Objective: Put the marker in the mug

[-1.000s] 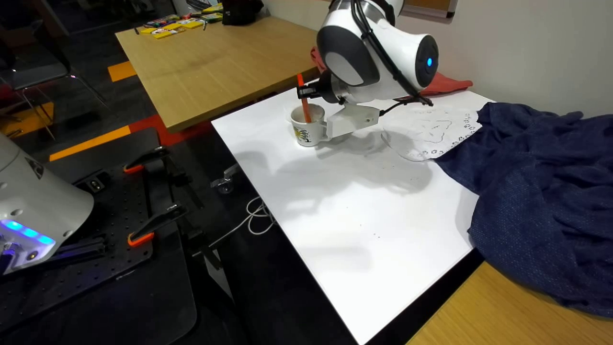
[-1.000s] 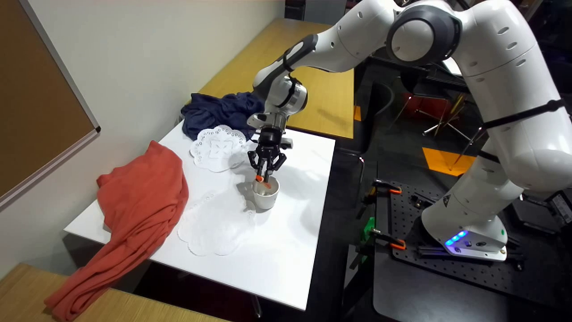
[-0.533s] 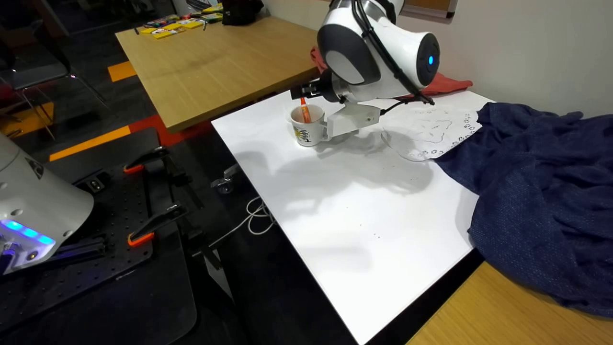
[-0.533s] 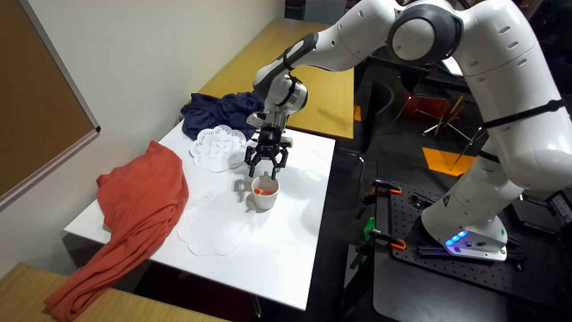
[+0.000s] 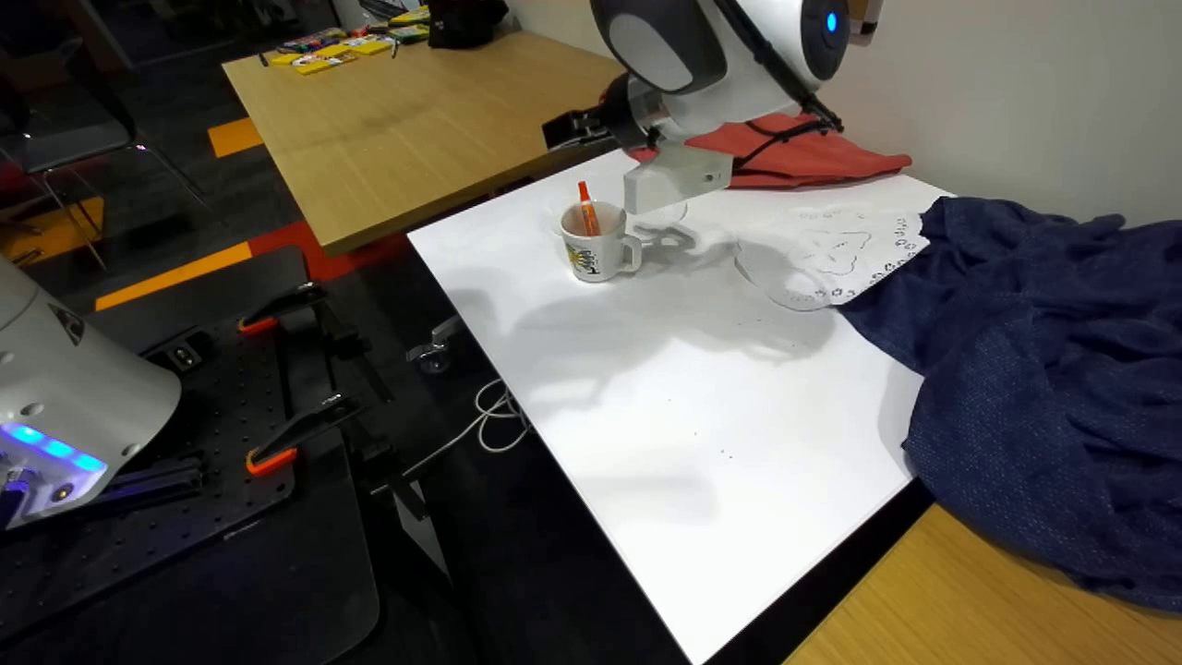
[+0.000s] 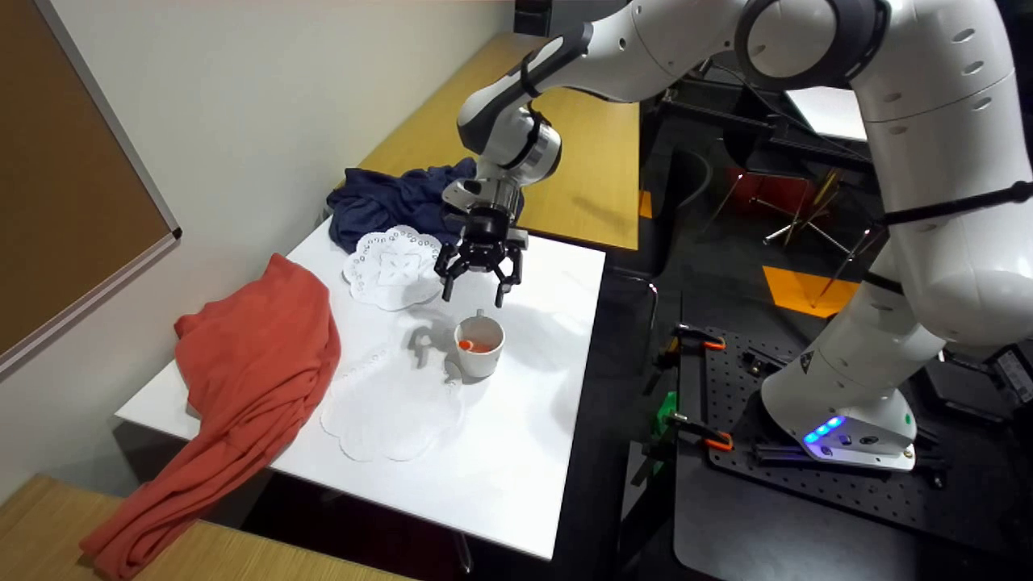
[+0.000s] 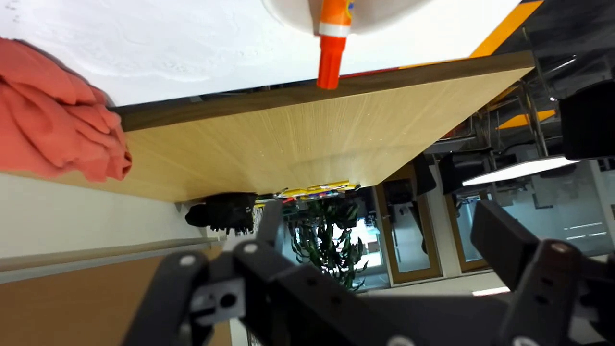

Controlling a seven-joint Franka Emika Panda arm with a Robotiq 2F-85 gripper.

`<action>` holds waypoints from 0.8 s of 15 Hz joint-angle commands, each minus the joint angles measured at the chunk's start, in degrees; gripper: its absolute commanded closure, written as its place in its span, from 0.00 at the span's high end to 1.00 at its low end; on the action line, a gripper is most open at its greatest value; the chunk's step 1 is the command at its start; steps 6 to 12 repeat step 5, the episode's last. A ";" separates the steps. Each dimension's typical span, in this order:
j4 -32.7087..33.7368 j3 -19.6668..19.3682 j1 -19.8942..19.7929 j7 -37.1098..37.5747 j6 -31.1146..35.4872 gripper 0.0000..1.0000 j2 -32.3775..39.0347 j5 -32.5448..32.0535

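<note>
In an exterior view, left to right: red cloth point(image 6: 262, 343) draped off the table point(image 6: 516, 460), white doily point(image 6: 395, 270), gripper point(image 6: 473, 296) above the mug point(image 6: 479, 366) with fingers spread. Orange marker point(image 5: 589, 211) leans inside the mug, cap end up past the rim.

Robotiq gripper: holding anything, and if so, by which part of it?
Nothing is held. The Robotiq gripper is open and empty; the orange marker leans inside the printed white mug, clear of the gripper.

Office-like room: corkboard point(image 6: 64, 161), wooden table point(image 5: 416, 120), chair point(image 5: 78, 146).
</note>
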 commanded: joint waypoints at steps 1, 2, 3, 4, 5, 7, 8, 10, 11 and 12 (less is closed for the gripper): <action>-0.41 -0.76 0.64 -0.10 -0.45 1.00 -0.78 0.27; -1.04 -0.81 0.73 -0.11 -0.45 1.00 -1.58 0.28; -1.53 -0.84 0.79 -0.12 -0.46 1.00 -2.11 0.29; -1.82 -0.86 0.82 -0.12 -0.46 1.00 -2.37 0.30; -1.95 -0.87 0.83 -0.12 -0.47 1.00 -2.42 0.30; -1.95 -0.87 0.83 -0.12 -0.47 1.00 -2.42 0.30; -1.95 -0.87 0.83 -0.12 -0.47 1.00 -2.42 0.30; -1.95 -0.87 0.83 -0.12 -0.47 1.00 -2.42 0.30; -1.95 -0.87 0.83 -0.12 -0.47 1.00 -2.42 0.30; -1.95 -0.87 0.83 -0.12 -0.47 1.00 -2.42 0.30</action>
